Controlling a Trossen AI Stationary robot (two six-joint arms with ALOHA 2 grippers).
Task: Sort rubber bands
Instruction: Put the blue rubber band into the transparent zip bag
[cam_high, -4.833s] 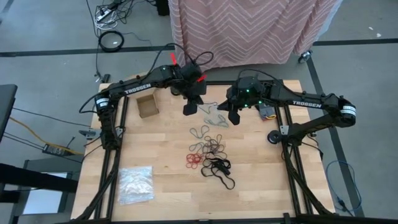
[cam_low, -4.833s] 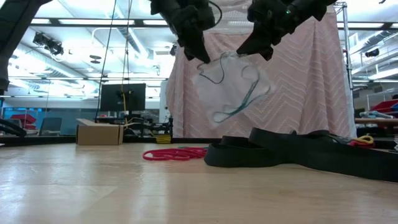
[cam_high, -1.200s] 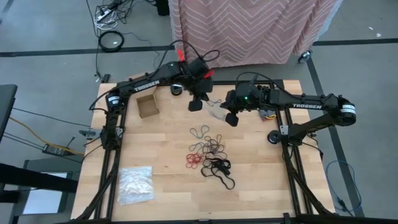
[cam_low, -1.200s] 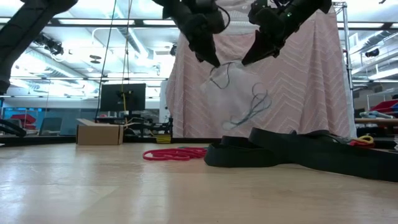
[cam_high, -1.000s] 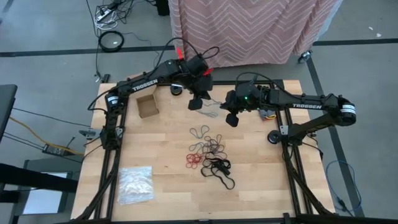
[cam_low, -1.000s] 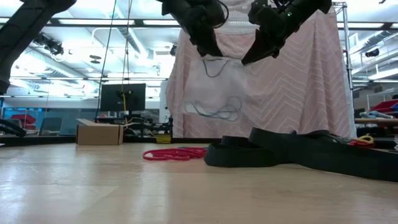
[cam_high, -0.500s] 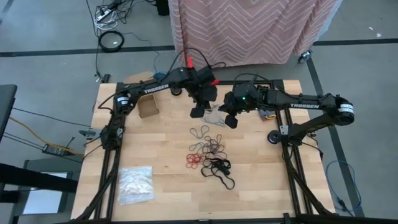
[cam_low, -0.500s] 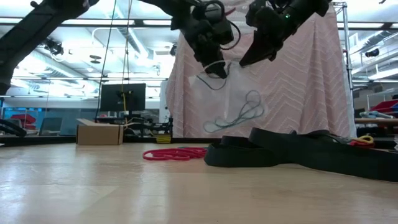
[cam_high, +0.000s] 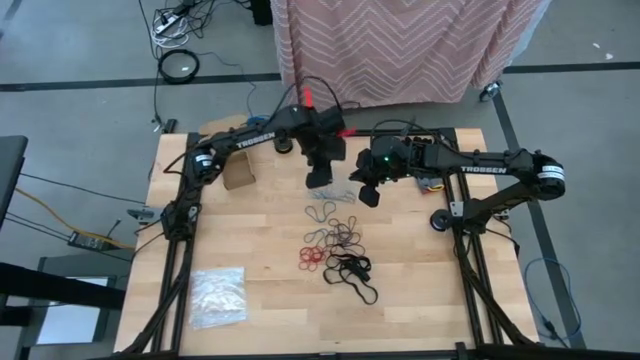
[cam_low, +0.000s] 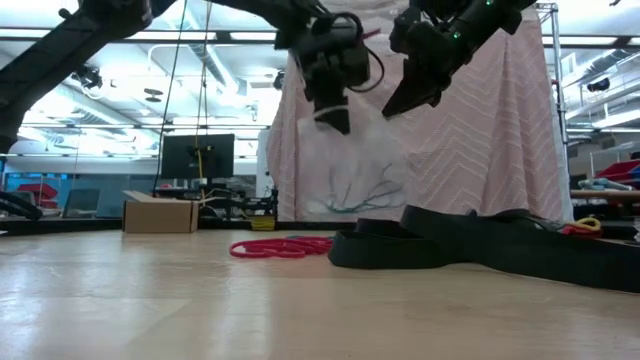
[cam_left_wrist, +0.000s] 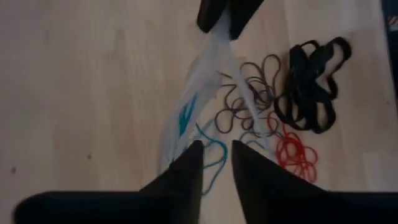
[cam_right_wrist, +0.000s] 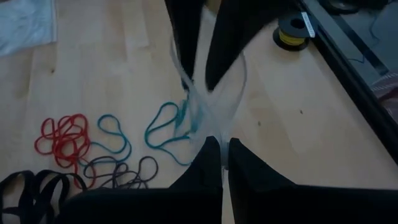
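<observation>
A clear plastic bag (cam_low: 356, 172) with teal rubber bands (cam_low: 362, 194) in its bottom hangs between my two grippers over the table's far middle. My right gripper (cam_right_wrist: 224, 148) is shut on it. My left gripper (cam_left_wrist: 216, 152) stands just left of it, pointing steeply down, open by a narrow gap, with the bag's edge (cam_left_wrist: 184, 127) running down past and between its fingers. Below, on the table, lie loose rubber bands: dark brown ones (cam_high: 340, 235), red ones (cam_high: 311, 257) and larger black ones (cam_high: 353, 273). My left gripper has the bag's upper edge (cam_right_wrist: 194, 84) between its parted fingers; whether they touch it I cannot tell. My right gripper pinches a bunched upper part of the bag (cam_right_wrist: 213, 127) between its two fingers, slanting down from the table's right. The bag hangs slack below, its lower end (cam_low: 350, 212) close over the table.
A small cardboard box (cam_high: 238, 170) stands at the far left. A second clear bag (cam_high: 218, 296) lies flat at the near left. A yellow spool (cam_right_wrist: 291, 28) sits at the far right by the right arm's frame. A pink patterned cloth (cam_high: 400, 45) hangs beyond the far edge.
My left gripper has sunk toward the table and come closer to my right gripper, tipping more steeply down and rolling at the wrist. The bag, earlier spread wider between the two grippers, now hangs narrower and lower, with the teal bands gathered at its bottom.
</observation>
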